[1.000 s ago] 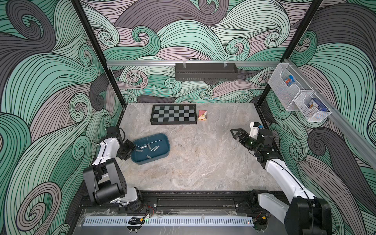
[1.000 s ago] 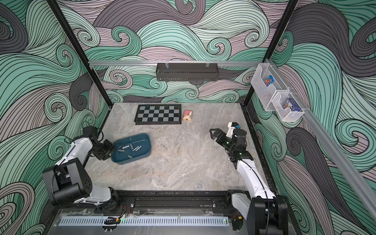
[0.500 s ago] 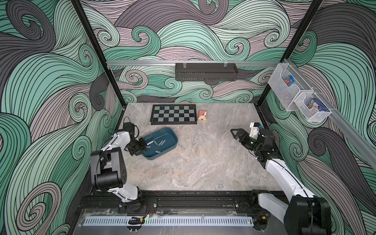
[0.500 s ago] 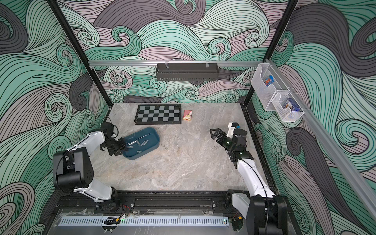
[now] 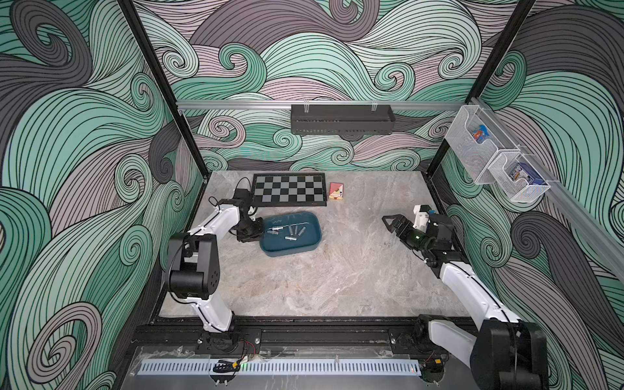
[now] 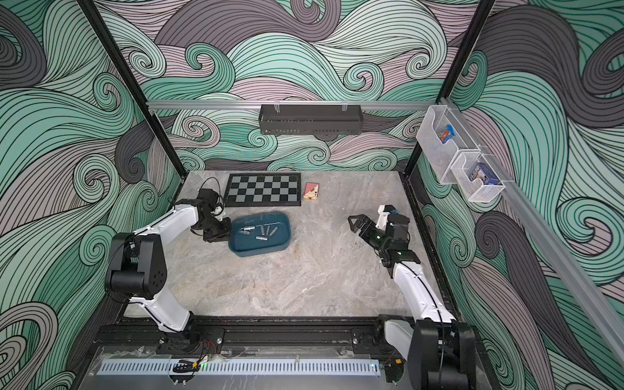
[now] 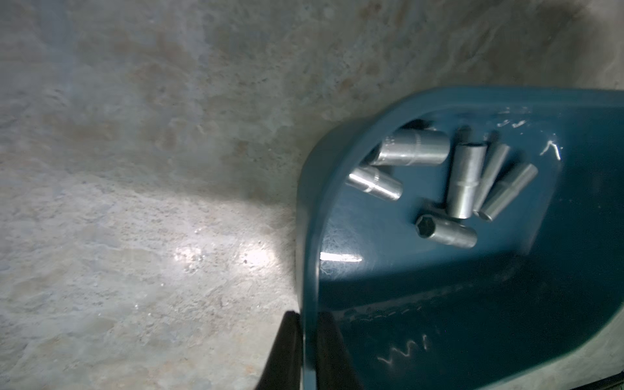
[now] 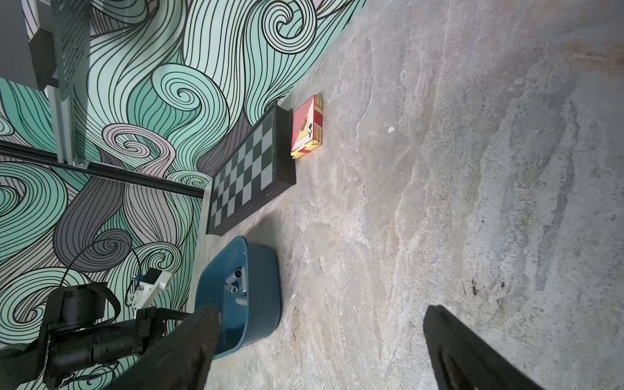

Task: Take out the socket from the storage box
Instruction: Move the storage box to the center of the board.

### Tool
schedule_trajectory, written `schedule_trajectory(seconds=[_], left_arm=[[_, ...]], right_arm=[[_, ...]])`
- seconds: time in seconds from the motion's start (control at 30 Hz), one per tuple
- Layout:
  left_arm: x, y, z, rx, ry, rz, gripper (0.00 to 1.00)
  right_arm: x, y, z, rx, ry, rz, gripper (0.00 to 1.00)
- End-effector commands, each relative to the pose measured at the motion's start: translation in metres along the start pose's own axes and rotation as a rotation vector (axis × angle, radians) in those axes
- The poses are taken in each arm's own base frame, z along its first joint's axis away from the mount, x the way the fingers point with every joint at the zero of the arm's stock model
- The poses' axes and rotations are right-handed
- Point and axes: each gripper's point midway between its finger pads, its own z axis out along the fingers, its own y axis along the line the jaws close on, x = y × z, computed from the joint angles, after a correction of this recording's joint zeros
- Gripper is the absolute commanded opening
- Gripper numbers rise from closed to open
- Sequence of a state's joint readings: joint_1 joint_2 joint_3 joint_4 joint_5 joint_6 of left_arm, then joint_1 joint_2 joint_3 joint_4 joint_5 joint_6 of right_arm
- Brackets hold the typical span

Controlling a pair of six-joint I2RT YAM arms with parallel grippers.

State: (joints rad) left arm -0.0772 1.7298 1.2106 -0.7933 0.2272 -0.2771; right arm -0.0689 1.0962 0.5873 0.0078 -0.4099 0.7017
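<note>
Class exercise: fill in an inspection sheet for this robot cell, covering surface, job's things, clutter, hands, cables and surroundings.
Surface: grey marbled tabletop.
Job's things: teal storage box holds several loose metal sockets.
Clutter: chessboard and card pack near the back wall.
Hands: left hand shut on the storage box rim; right hand open, empty, apart from the box.
Cables: black cable loops at the left wrist.
Surroundings: swirl-patterned walls; black tray on the back rail; wire baskets on the side rail.

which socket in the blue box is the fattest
The stout socket by the storage box's rounded corner; its barrel is clearly wider than the five slimmer ones around it.
</note>
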Motion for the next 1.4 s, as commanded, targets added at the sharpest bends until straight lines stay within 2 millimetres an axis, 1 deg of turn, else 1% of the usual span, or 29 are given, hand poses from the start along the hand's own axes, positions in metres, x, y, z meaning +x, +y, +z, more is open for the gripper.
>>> schedule_trajectory(seconds=[0.0, 0.13, 0.33, 0.43, 0.57, 0.63, 0.67, 0.77, 0.8, 0.87, 0.9, 0.93, 1.03, 1.07, 1.1, 1.13, 1.17, 1.2, 1.27, 1.3, 1.37], left_arm=[[0.018, -0.013, 0.021, 0.000, 0.100, 0.062, 0.13], [0.023, -0.029, 0.025, -0.002, 0.122, 0.122, 0.14], [0.035, -0.044, 0.033, 0.003, 0.164, 0.162, 0.14], [0.041, -0.051, 0.032, 0.002, 0.174, 0.183, 0.16], [0.042, -0.054, 0.028, 0.001, 0.169, 0.182, 0.18], [0.042, -0.054, 0.025, 0.001, 0.163, 0.174, 0.23], [0.042, -0.055, 0.023, 0.000, 0.159, 0.170, 0.27], [0.041, -0.053, 0.015, -0.013, 0.139, 0.158, 0.42], [0.041, -0.052, 0.012, -0.020, 0.128, 0.156, 0.46], [0.038, -0.049, 0.002, -0.043, 0.089, 0.148, 0.51], [0.035, -0.046, -0.005, -0.059, 0.059, 0.143, 0.54], [0.032, -0.043, -0.013, -0.083, 0.029, 0.134, 0.54], [0.025, -0.035, -0.042, -0.126, -0.090, 0.109, 0.55], [0.025, -0.035, -0.052, -0.126, -0.123, 0.108, 0.55], [0.025, -0.035, -0.065, -0.120, -0.166, 0.109, 0.55], [0.027, -0.035, -0.074, -0.115, -0.196, 0.112, 0.55], [0.031, -0.036, -0.091, -0.089, -0.257, 0.120, 0.57], [0.036, -0.036, -0.099, -0.073, -0.294, 0.132, 0.60], [0.043, -0.032, -0.108, -0.047, -0.379, 0.143, 0.62], [0.048, -0.031, -0.113, -0.023, -0.418, 0.140, 0.65], [0.058, -0.028, -0.120, -0.005, -0.450, 0.139, 0.66]], right_arm=[[-0.001, 0.010, -0.005, -0.023, 0.013, -0.011, 0.98], [0.010, 0.017, -0.006, -0.037, 0.057, -0.034, 0.97], [0.031, 0.034, -0.007, -0.064, 0.148, -0.064, 0.93], [0.045, 0.042, -0.004, -0.061, 0.213, -0.098, 0.90], [0.068, 0.055, -0.001, -0.055, 0.324, -0.165, 0.79], [0.078, 0.063, 0.001, -0.051, 0.373, -0.198, 0.77], [0.084, 0.066, 0.001, -0.041, 0.404, -0.220, 0.75], [0.097, 0.083, 0.005, -0.014, 0.483, -0.319, 0.73], [0.101, 0.088, 0.007, 0.001, 0.509, -0.351, 0.73], [0.109, 0.099, 0.012, 0.021, 0.558, -0.393, 0.72], [0.114, 0.106, 0.016, 0.025, 0.582, -0.409, 0.69], [0.117, 0.111, 0.019, 0.027, 0.596, -0.428, 0.66], [0.132, 0.131, 0.035, 0.065, 0.638, -0.525, 0.61], [0.139, 0.134, 0.042, 0.088, 0.656, -0.554, 0.55], [0.142, 0.141, 0.050, 0.096, 0.664, -0.575, 0.48], [0.146, 0.141, 0.057, 0.114, 0.674, -0.581, 0.45], [0.149, 0.146, 0.065, 0.124, 0.673, -0.595, 0.44], [0.154, 0.149, 0.074, 0.133, 0.682, -0.606, 0.41], [0.160, 0.150, 0.091, 0.166, 0.687, -0.625, 0.38], [0.163, 0.149, 0.100, 0.192, 0.692, -0.640, 0.37], [0.164, 0.144, 0.117, 0.257, 0.701, -0.665, 0.37]])
